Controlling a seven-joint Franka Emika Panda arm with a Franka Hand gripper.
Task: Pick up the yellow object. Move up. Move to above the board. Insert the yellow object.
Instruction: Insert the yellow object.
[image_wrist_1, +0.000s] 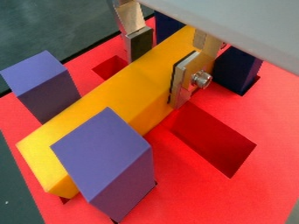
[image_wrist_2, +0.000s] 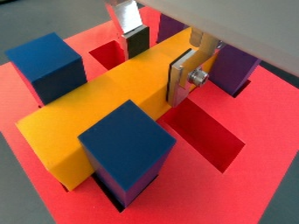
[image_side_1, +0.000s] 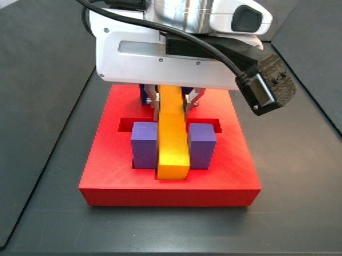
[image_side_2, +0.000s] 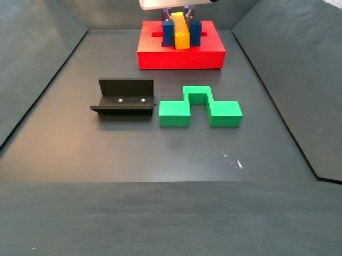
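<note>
Dark grey matte floor (image_side_2: 160, 190) underfoot, ringed by darker raised walls that slope up at the edges; a few pale specks on the near part of it in a side view. At the far end of that floor, the board (image_side_2: 181, 58), a flat red square slab lying flat, with open recessed slots visible in both wrist views. Closed around the yellow object (image_wrist_1: 111, 118), the gripper (image_wrist_1: 160, 59) directly above the board, silver finger plates (image_wrist_1: 186, 74) pressed against the bar's two long sides near the middle. Stretched across the board between upright blocks: a purple block (image_wrist_1: 103, 160) just beside one flank and another (image_wrist_1: 40, 81) beside the opposite flank in a wrist view, with blue blocks (image_wrist_2: 128, 149) likewise flanking it. Whether fully seated in a slot or only resting low between the blocks, not clear from these views. In a side view, the bar (image_side_1: 171, 145) running toward the camera down the middle of the slab (image_side_1: 107, 180), the white wrist housing looming over it. Well apart from the board, nearer the camera, the fixture (image_side_2: 123, 99) standing on the floor, and just beside it a green notched block (image_side_2: 199, 106).
</note>
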